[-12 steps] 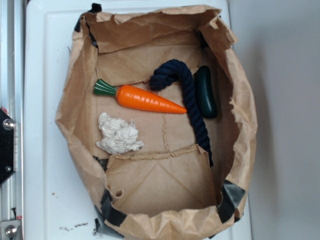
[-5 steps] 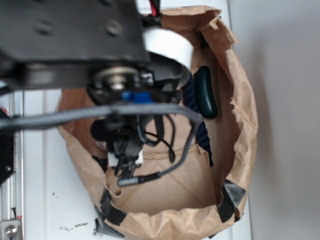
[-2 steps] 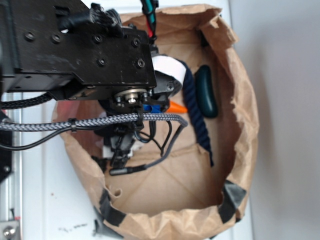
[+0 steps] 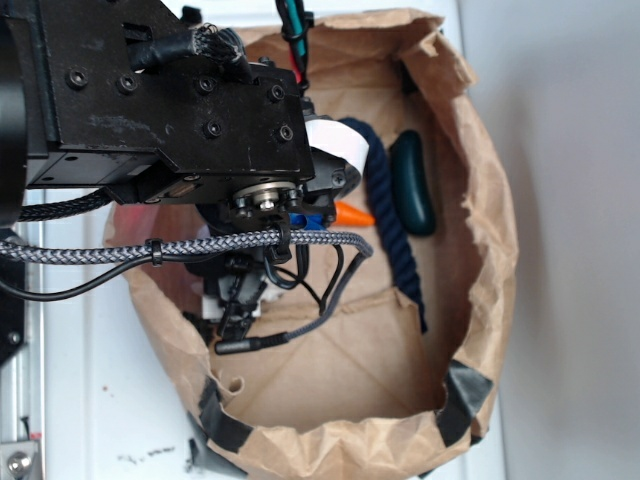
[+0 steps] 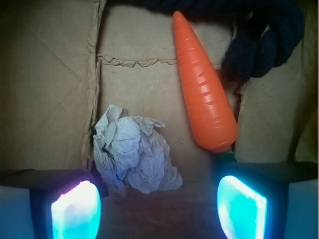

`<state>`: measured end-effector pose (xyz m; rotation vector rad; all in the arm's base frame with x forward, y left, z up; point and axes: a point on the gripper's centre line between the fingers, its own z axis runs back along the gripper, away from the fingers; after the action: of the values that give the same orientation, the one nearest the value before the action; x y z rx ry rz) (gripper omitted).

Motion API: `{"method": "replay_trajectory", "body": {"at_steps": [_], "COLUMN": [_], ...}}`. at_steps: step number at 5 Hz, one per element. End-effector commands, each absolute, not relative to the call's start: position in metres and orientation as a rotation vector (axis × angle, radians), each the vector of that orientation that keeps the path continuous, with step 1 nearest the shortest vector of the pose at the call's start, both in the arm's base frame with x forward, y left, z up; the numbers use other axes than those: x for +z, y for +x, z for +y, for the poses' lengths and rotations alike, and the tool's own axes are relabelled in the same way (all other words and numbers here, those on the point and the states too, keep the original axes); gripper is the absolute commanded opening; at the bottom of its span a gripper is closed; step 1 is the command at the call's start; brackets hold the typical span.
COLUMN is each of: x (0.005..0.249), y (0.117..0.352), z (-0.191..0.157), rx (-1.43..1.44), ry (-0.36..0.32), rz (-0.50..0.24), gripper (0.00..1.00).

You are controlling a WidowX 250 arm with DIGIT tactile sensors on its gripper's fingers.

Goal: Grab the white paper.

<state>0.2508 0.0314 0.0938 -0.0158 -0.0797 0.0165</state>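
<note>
Job: grab the white paper (image 5: 132, 154).
White paper: a crumpled wad lying on the floor of the brown paper bag (image 4: 480, 200). In the wrist view it sits just in front of the pincer, closer to the left finger than the right one. The exterior view hides it under the arm.
Pincer (image 5: 158, 205): spread wide, holding nothing. Its two glowing pads (image 5: 76, 208) show at the bottom of the wrist view, one on each side, with a big gap between them. The paper is near the gap but not yet inside it.
Neighbors: the orange carrot (image 5: 204, 89) lies beside the paper, a little apart, with its fat end close to the right pad. The dark blue rope (image 4: 392, 225) and the dark green toy (image 4: 411, 184) are farther off.
Done so far: the arm is down in the bag and the pincer is aimed at the paper.
Left to do: I think it must go lower and slide a bit so the paper sits between the pads, then squeeze and lift.
Watch out: the carrot is close, so the right pad could bump it.
Change from earlier: a short while ago the bag was in full view with no arm in it. Now the black arm covers the left half. Since the last look it has barely shifted.
</note>
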Motion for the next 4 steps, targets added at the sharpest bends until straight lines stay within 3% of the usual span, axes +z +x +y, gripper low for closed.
{"method": "replay_trajectory", "body": {"at_steps": [1,3,4], "x": [0.1,0.076,0.066], "y": [0.242,0.241,0.253], "z": [0.027,0.025,0.024], "rx": [-0.095,-0.11,-0.098], "ry": [-0.022,0.009,0.033], "rz": [-0.145,-0.196,-0.2], "gripper": [1.0,1.0,1.0]}}
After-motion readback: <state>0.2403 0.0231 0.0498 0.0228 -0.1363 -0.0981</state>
